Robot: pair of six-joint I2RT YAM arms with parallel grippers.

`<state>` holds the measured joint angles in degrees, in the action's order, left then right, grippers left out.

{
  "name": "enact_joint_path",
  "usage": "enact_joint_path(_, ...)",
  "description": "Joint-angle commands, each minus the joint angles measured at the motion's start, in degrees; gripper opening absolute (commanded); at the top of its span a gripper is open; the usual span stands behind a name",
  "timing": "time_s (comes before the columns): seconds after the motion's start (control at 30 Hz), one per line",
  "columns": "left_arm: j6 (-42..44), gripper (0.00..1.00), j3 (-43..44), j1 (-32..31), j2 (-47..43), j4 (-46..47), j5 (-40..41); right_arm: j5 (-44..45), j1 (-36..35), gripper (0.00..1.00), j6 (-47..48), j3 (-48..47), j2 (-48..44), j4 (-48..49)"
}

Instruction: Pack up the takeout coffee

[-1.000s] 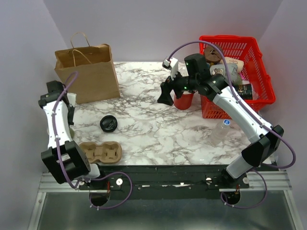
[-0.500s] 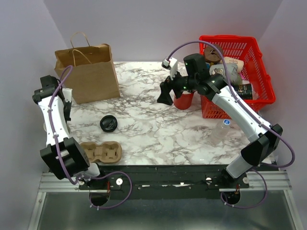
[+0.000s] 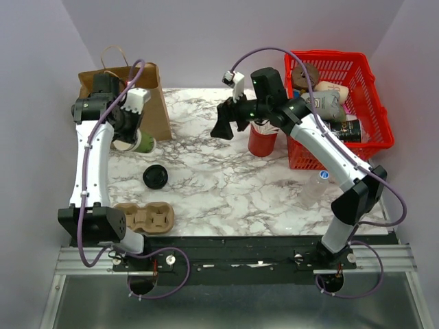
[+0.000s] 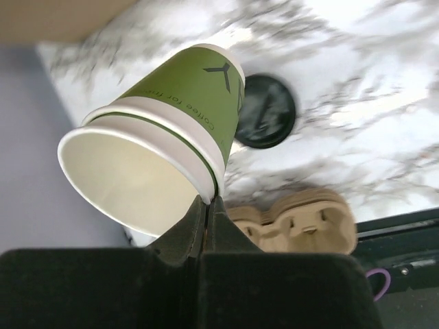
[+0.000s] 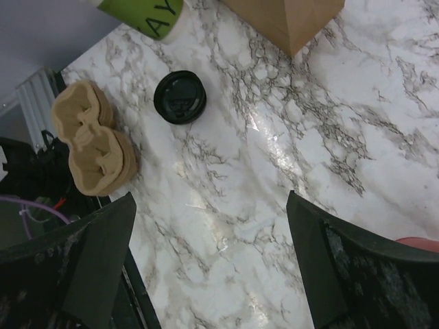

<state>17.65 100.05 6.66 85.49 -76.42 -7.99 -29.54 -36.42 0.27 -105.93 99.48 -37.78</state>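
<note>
Pinch: left gripper (image 4: pixel 208 203) clamped on rim of takeout coffee (image 4: pixel 185 103) (olive cup, interior bare), held tilted above table (image 3: pixel 206 179) near paper bag (image 3: pixel 161 116) | black lid (image 3: pixel 156 177) lying apart on table; cup may be bagged unlidded | rim-only hold may slip or crease | right gripper (image 3: pixel 224 127) jaws apart, empty, by red cup (image 3: pixel 262 142)

The left arm (image 3: pixel 91 164) and right arm (image 3: pixel 334 156) are built from white links joined by black joint housings. A purple cable (image 3: pixel 264 49) is routed along each. A white camera module (image 3: pixel 236 79) is fitted at each wrist. The left gripper (image 4: pixel 208 204) and right gripper (image 5: pixel 210 199) are finished in matte black; pale scuffing is seen on the right fingers (image 5: pixel 92 267).
</note>
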Motion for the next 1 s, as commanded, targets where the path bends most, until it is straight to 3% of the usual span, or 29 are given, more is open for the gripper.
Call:
enact_joint_path(0.0, -2.7, 0.0, 4.8, -5.9, 1.9, -7.4, -8.0, -0.3, -0.6, 1.0, -6.8, -2.9, 4.2, 1.6)
enact_joint_path(0.17, -7.7, 0.0, 5.8, -10.4, 3.4, -1.5, -17.4, 5.7, -1.5, 1.0, -10.6, -6.8, 8.9, 1.0)
enact_joint_path(0.57, -17.4, 0.0, -2.6, -13.4, 3.1, 9.2, -23.1, 6.8, -6.4, 1.0, -16.2, -19.7, 19.1, 2.1)
enact_joint_path(0.97, -22.0, 0.0, -5.9, -13.4, 1.1, 10.9, -25.3, 1.9, -6.4, 1.0, -21.4, -21.2, 25.0, 2.8)
